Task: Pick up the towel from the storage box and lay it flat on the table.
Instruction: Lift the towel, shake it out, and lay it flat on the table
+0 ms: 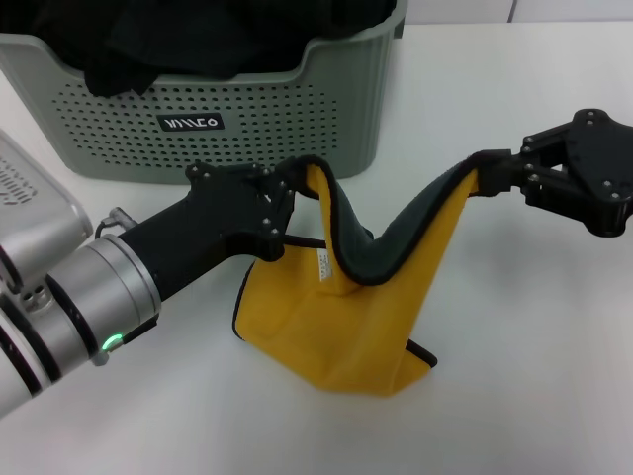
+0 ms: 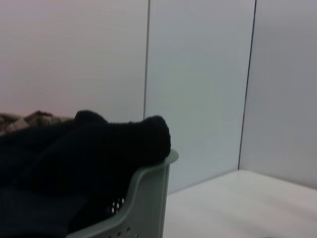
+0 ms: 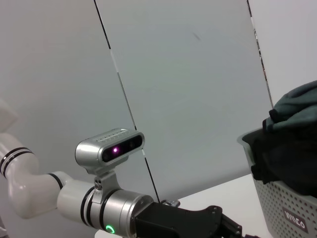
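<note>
You've got both grippers, L (image 1: pixel 297 190) & R (image 1: pixel 487 170), clamped on towel (image 1: pixel 336 327); box (image 1: pixel 326 99) w/ black fabric (image 1: pixel 198 40) just behind.

Dark logo label (image 1: pixel 191 124) on storage box (image 1: pixel 336 109) front wall; white lettering not clearly readable.

Even, bright overhead light fills the head view, washing the table (image 1: pixel 534 376) nearly to glare and leaving only soft, faint shadows under the towel (image 1: pixel 346 327). The left wrist view is dimmer and soft in focus, the black fabric (image 2: pixel 84 158) an almost featureless dark mass against pale walls. The right wrist view is evenly lit.
</note>
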`<state>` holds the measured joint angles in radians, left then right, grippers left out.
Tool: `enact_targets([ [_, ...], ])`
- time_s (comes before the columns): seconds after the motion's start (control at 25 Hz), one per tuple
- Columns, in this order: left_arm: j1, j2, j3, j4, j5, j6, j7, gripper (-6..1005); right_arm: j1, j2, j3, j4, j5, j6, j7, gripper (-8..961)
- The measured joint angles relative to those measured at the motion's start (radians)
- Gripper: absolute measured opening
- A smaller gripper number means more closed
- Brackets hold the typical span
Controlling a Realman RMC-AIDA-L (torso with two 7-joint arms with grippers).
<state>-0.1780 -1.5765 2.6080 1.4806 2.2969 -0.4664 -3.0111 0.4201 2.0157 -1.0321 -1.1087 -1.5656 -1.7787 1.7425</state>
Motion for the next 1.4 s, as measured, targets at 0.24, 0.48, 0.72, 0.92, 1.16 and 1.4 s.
enact_targets([
  [0.24, 0.041, -0.012, -0.049, 0.029, 0.043, 0.059, 0.002, 41, 0.003, 0.0, 0.0, 0.008, -0.001, 0.0, -0.008, 53],
  [0.48, 0.046, -0.018, -0.095, 0.071, 0.065, 0.191, 0.002, 41, 0.003, 0.0, 0.003, 0.01, -0.001, 0.0, -0.011, 54],
  [0.72, 0.046, -0.027, -0.141, 0.114, 0.069, 0.32, 0.002, 42, 0.005, -0.001, 0.004, 0.02, -0.001, 0.001, -0.014, 54],
  [0.92, 0.053, -0.035, -0.178, 0.152, 0.069, 0.408, 0.018, 42, 0.007, -0.002, 0.004, 0.029, 0.0, 0.002, -0.023, 55],
  [1.16, 0.083, -0.086, -0.269, 0.213, 0.06, 0.603, 0.106, 42, 0.005, -0.003, 0.004, 0.033, 0.006, 0.0, -0.027, 56],
  [1.4, 0.171, -0.172, -0.381, 0.253, 0.045, 0.73, 0.236, 43, 0.004, -0.002, 0.005, 0.033, 0.007, 0.002, -0.029, 56],
])
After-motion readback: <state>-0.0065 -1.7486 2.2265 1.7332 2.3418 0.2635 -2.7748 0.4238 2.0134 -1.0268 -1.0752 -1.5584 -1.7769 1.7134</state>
